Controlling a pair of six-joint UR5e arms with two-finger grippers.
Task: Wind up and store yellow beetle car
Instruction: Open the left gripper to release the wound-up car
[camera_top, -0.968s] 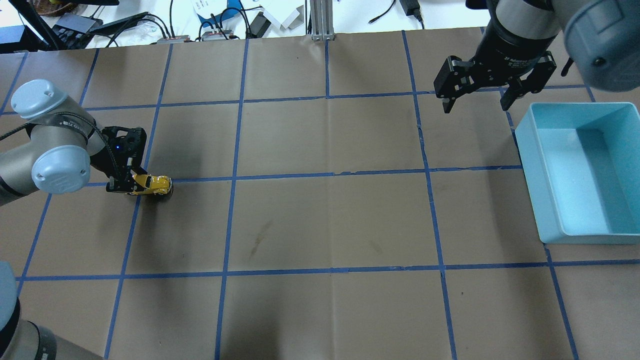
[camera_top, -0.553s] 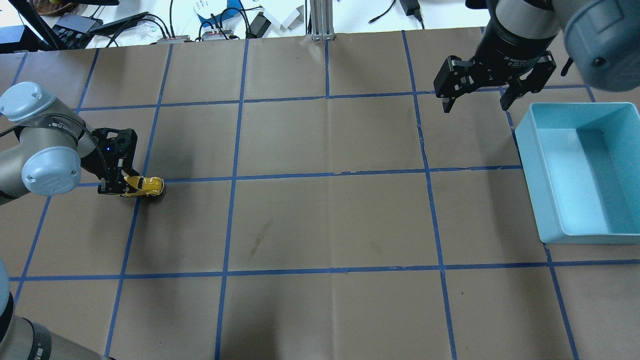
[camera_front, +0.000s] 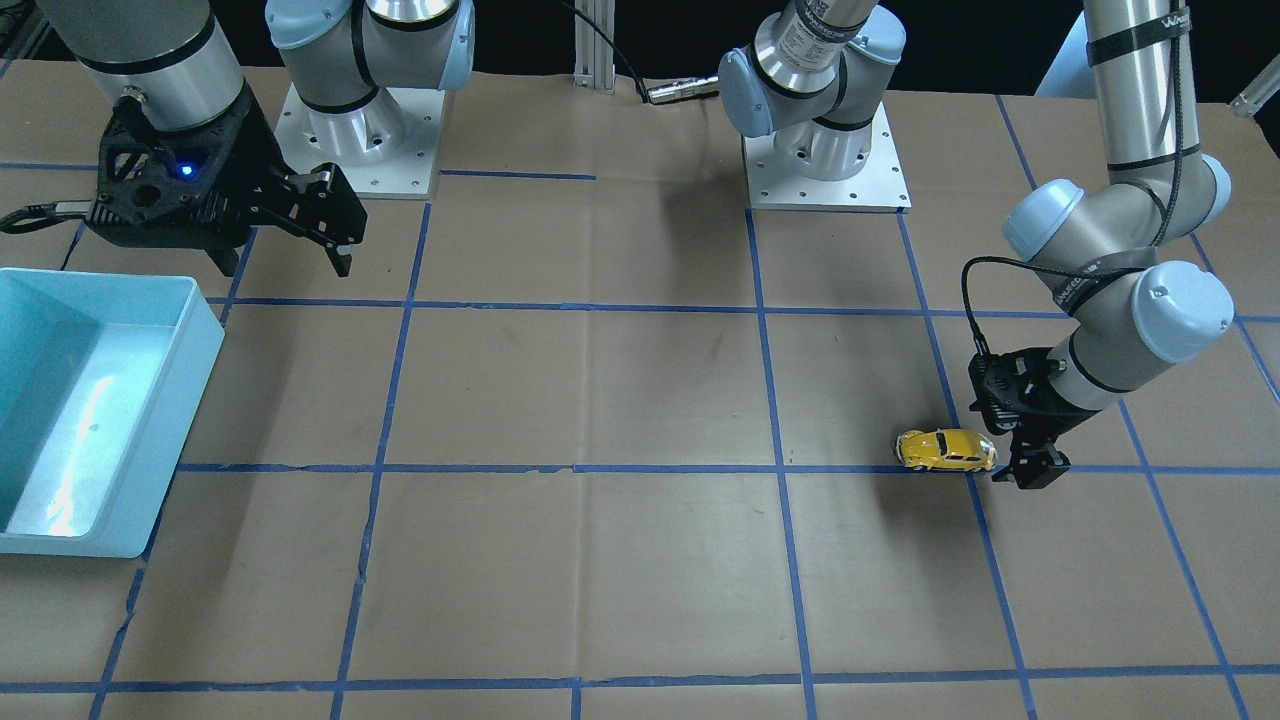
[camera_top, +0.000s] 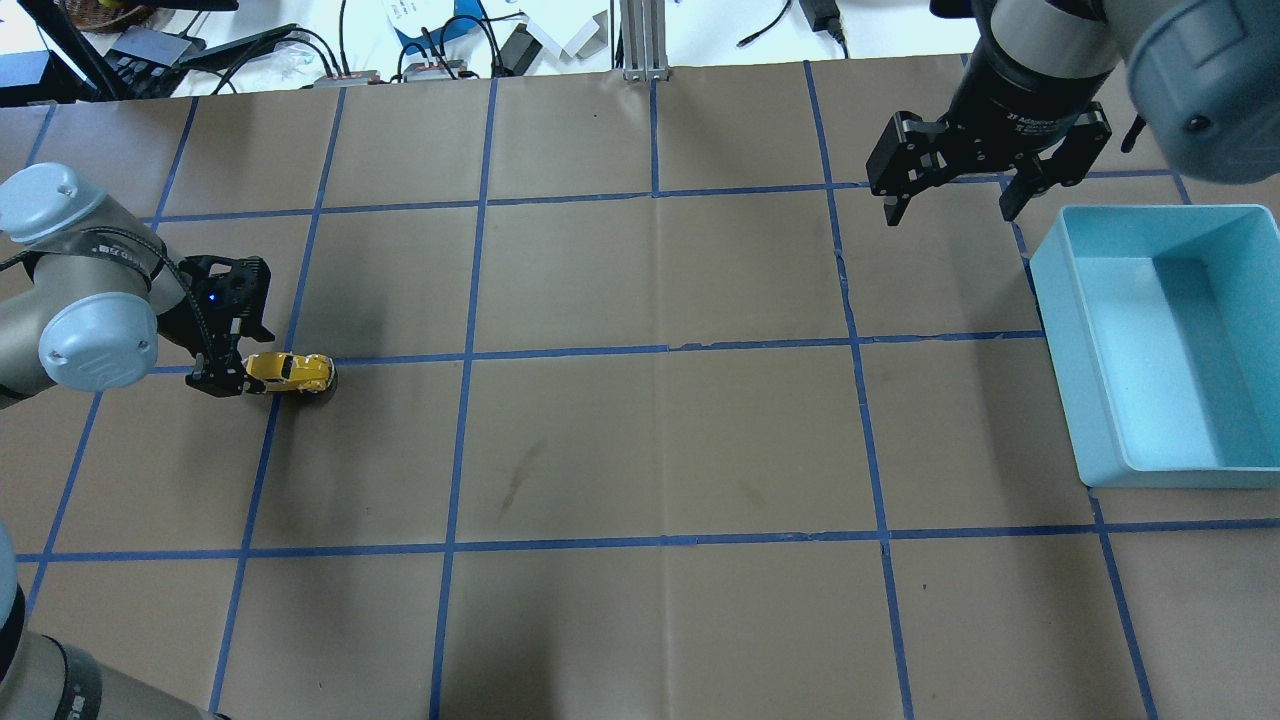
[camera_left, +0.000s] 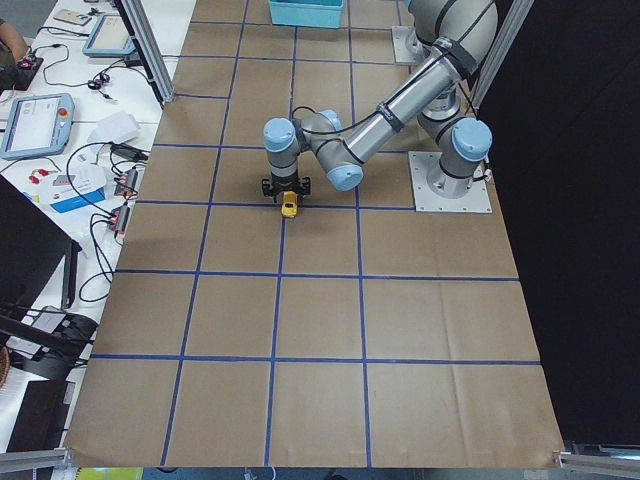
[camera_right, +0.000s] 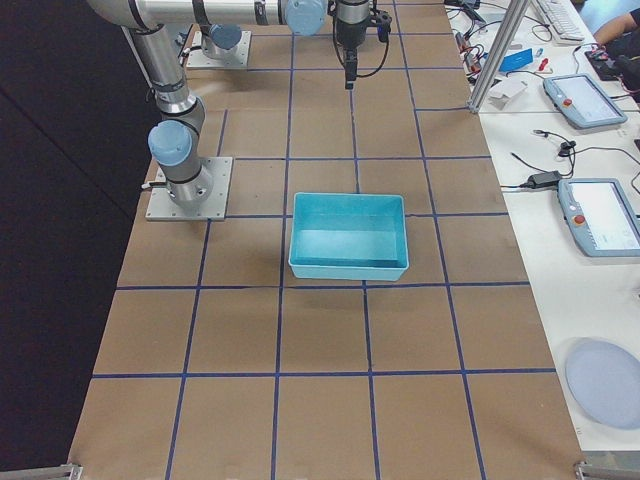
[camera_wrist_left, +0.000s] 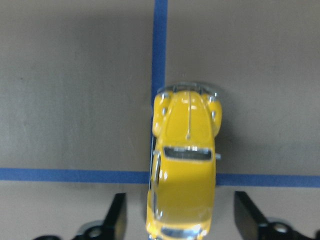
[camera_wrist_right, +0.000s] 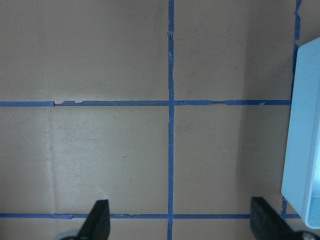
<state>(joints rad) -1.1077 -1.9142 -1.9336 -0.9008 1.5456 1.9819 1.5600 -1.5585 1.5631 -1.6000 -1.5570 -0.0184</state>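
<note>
Two fingers of the left gripper (camera_wrist_left: 181, 214) stand apart on either side of the car (camera_wrist_left: 185, 165). There is a clear gap on both sides, so the grip looks released and nothing holds the toy. The car sits on its wheels between those fingertips, tail toward the palm and nose pointing away, astride a tape (camera_wrist_left: 160, 45) line.

With the jaws loose, a wound spring would likely send the car shooting forward out of the gripper. If it is aimed a little off, it may veer away from where the right gripper (camera_top: 952, 214) can reach it. That gripper hangs spread wide, just beside the bin (camera_top: 1180, 478) and well apart from the car. A short wind-up would leave the car stranded mid-table. A crooked lift of the left arm could also clip the tail and turn the toy.

One second ago the car lay slightly farther ahead along the tape and looked tilted under the fingers. It has since been drawn back toward the arm and now sits level. The right gripper has not moved.
</note>
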